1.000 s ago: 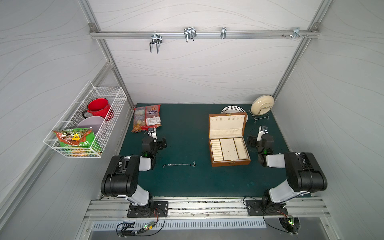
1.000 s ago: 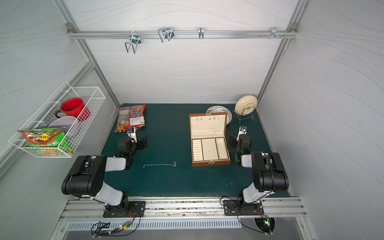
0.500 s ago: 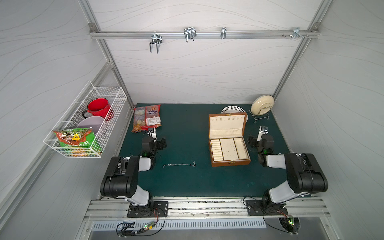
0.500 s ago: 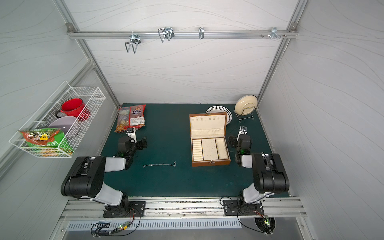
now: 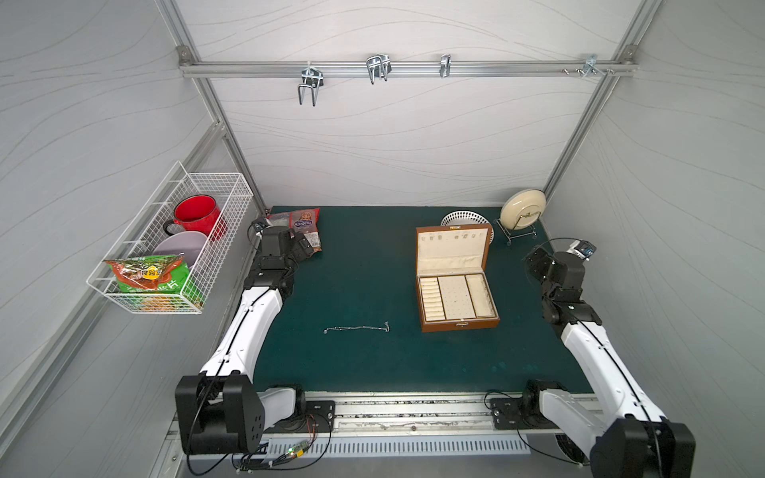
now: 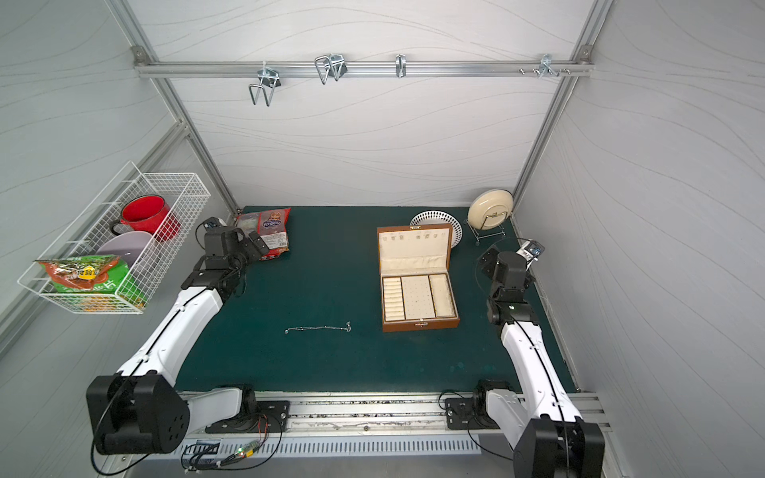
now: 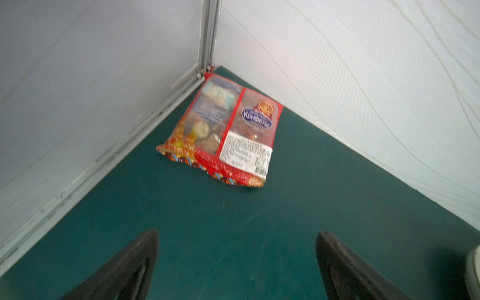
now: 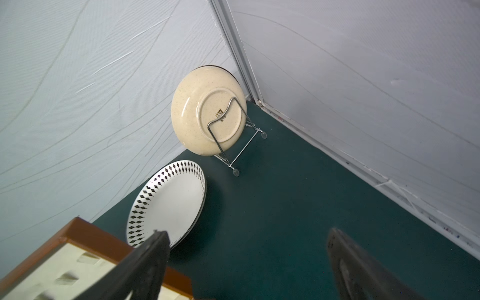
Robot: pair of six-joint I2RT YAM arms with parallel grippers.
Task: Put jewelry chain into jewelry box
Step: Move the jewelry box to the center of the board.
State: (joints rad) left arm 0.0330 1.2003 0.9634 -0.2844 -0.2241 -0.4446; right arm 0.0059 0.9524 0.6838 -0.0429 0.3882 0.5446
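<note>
Silver chain (image 5: pixel 357 328) lies untouched on the green tabletop (image 5: pixel 356 372), beside the open box (image 5: pixel 455 289). Both arms have lifted and extended toward the far corners; left claw (image 7: pixel 236 262) and right claw (image 8: pixel 246 262) gape wide, empty. Pickup not begun.

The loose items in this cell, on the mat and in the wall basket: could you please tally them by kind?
Plates: 2, patterned plate, cream plate on its stand
Snack bags: 2, candy bag, green bag
Red mug: 1
Pale dish in the wire basket: 1
Jewelry box: 1
Jewelry chain: 1
Total: 8
</note>
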